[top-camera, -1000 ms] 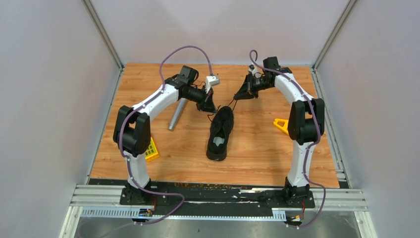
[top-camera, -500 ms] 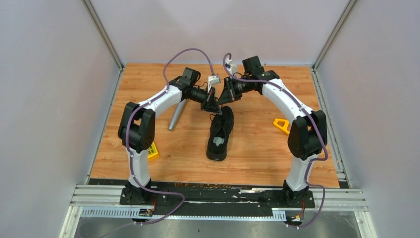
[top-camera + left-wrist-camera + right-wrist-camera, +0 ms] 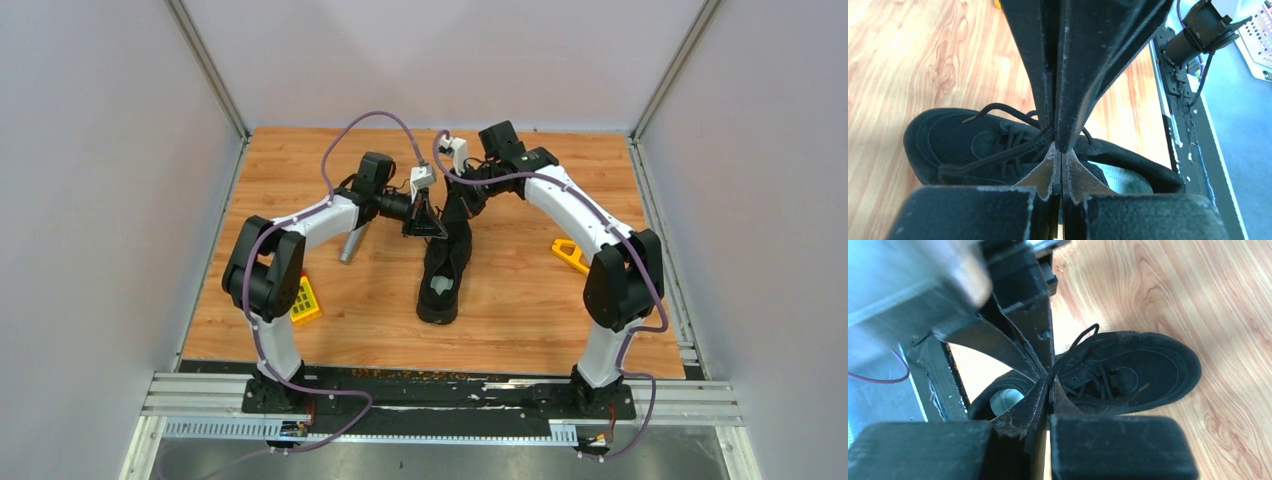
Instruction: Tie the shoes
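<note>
The black shoe (image 3: 443,272) lies in mid-table, toe pointing away, pale insole showing. My left gripper (image 3: 437,229) and right gripper (image 3: 456,213) meet tip to tip over its laced front. In the left wrist view the left gripper (image 3: 1058,149) is shut, with a black lace (image 3: 1018,150) running into its tips above the shoe (image 3: 948,142). In the right wrist view the right gripper (image 3: 1050,386) is shut on a lace loop (image 3: 1079,341) above the shoe (image 3: 1148,367). The other gripper's fingers (image 3: 1030,335) press in from the top.
A silver tube (image 3: 356,235) lies left of the shoe, partly under my left arm. A yellow block (image 3: 306,301) sits near the left arm's elbow. An orange-yellow piece (image 3: 568,252) lies right of the shoe. Grey walls close in three sides.
My right gripper has swung left and up to the shoe's laces. My left gripper has shifted slightly toward it, so the two now meet tip to tip. The shoe has not moved.
</note>
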### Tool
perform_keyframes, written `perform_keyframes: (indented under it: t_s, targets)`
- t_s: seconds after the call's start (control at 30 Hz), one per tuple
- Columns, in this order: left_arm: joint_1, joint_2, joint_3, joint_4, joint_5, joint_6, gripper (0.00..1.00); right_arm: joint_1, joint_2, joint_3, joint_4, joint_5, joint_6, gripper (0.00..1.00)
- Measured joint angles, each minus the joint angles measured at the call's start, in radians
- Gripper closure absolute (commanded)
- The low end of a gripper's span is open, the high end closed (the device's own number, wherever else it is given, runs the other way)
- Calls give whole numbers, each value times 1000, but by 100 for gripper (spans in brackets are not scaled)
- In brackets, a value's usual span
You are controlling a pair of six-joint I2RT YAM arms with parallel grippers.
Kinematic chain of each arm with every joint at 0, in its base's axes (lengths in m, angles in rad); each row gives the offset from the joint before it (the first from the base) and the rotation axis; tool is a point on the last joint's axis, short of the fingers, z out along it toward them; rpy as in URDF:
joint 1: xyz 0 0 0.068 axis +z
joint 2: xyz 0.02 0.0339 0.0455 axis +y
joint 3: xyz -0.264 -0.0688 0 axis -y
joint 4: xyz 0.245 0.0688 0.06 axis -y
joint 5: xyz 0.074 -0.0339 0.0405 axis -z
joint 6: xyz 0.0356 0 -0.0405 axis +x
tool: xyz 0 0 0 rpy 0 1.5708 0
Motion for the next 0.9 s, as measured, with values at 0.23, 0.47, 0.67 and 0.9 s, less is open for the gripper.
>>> perform_keyframes:
  t_s: [0.23, 0.47, 0.67, 0.9]
  targets:
    - [0, -18, -94, 316, -22, -153, 100, 9, -10, 0, -56, 51, -59, 95]
    - [3, -18, -106, 460, -51, -209, 100, 53, -25, 6, -97, 98, -121, 63]
    - [1, -18, -113, 512, -46, -215, 100, 54, -31, 71, -186, 163, -214, 52]
    - [1, -18, -159, 554, -10, -216, 100, 21, -105, 71, -277, 186, -494, 53]
